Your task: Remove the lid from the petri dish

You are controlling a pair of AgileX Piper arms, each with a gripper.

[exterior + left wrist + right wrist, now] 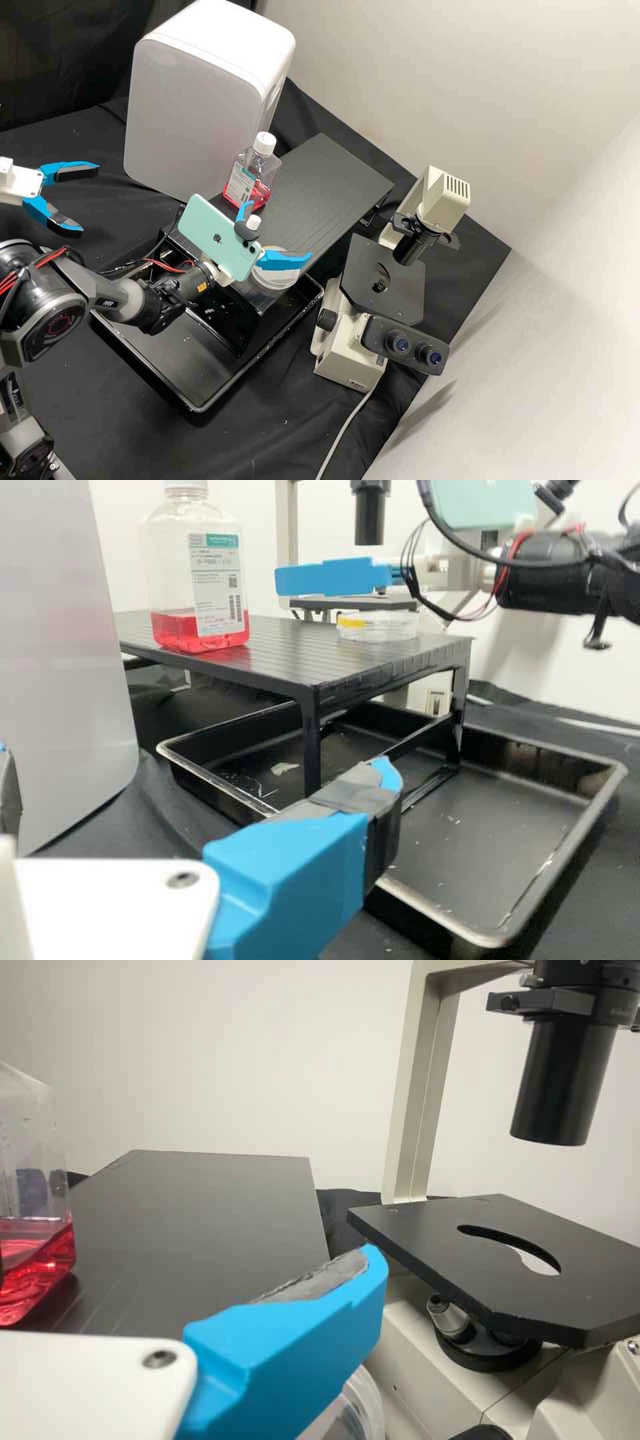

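The clear petri dish (272,277) sits at the near corner of the black raised platform (327,180), and its lid looks in place. My right gripper (267,237) hangs open just above it, one blue finger (285,259) lying across the dish top and the other raised. From the left wrist view the dish (378,626) sits a little below that finger (330,577). The dish rim (352,1408) peeks out under my right finger (300,1330). My left gripper (63,197) stands open far to the left, away from the platform, holding nothing.
A flask of red liquid (250,175) stands on the platform's far-left part. A white box-shaped unit (200,93) rises behind it. The platform stands in a black tray (200,373). A microscope (387,287) sits close to the right of the dish.
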